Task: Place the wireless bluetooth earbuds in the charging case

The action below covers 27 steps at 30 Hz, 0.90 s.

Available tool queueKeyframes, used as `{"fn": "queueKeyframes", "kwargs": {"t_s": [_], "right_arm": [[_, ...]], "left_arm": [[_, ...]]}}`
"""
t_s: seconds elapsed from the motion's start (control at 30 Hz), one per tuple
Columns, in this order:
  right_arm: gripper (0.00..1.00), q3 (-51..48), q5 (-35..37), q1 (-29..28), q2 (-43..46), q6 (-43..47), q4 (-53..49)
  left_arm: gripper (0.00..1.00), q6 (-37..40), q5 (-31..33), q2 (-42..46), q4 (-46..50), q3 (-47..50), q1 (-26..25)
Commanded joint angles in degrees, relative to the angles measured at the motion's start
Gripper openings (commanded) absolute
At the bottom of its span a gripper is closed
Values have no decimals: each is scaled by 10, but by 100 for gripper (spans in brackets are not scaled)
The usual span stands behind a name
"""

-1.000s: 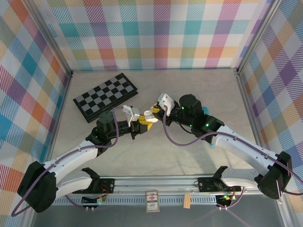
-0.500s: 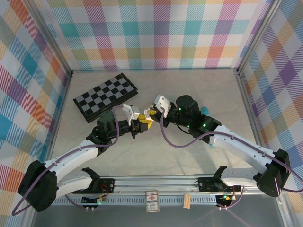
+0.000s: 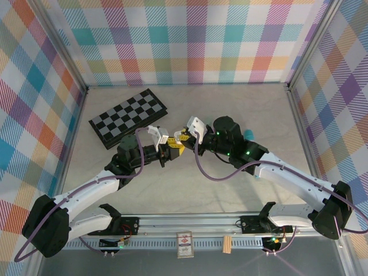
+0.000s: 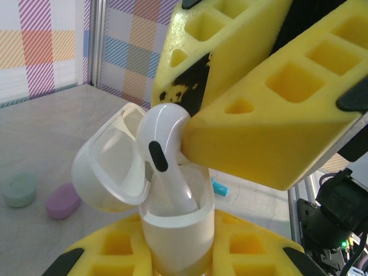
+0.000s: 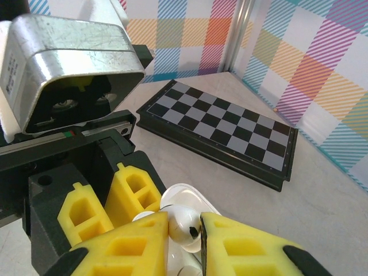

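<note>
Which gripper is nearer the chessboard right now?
Left. The left gripper sits just off the near edge of the chessboard; the right gripper is farther right, beyond it.

Left arm (image 3: 86,190): reaches forward and inward from its base, elbow low, wrist near table centre. Left gripper (image 3: 168,150): yellow fingers clamped on the case (image 4: 175,236), which it holds upright. Right arm (image 3: 287,175): stretches forward and to the left, wrist turned toward the left gripper. Right gripper (image 3: 182,140): yellow fingers pinched on an earbud (image 4: 164,144), tips meeting the left gripper's from just above.
</note>
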<state>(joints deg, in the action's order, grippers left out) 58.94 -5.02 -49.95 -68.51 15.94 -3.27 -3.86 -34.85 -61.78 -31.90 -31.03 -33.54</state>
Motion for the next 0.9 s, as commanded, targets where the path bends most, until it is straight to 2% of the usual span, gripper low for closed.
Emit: {"fn": "queueKeyframes", "kwargs": {"t_s": [0.0,0.3,0.47,0.7,0.87], "right_arm": [[22,-2,-4,-5,16,4,7],[24,4,-45,-5,19,17,-26],[27,10,-39,-5,19,24,-45],[36,9,-29,-4,40,13,-24],[44,2,-28,-2,66,-7,-2]], "left_arm": [[5,-11,0,3,-31,-20,5],[6,-14,7,5,-36,-19,5],[5,-13,6,6,-39,-17,5],[5,-2,8,9,-39,-9,5],[6,48,-6,16,-15,-7,5]]}}
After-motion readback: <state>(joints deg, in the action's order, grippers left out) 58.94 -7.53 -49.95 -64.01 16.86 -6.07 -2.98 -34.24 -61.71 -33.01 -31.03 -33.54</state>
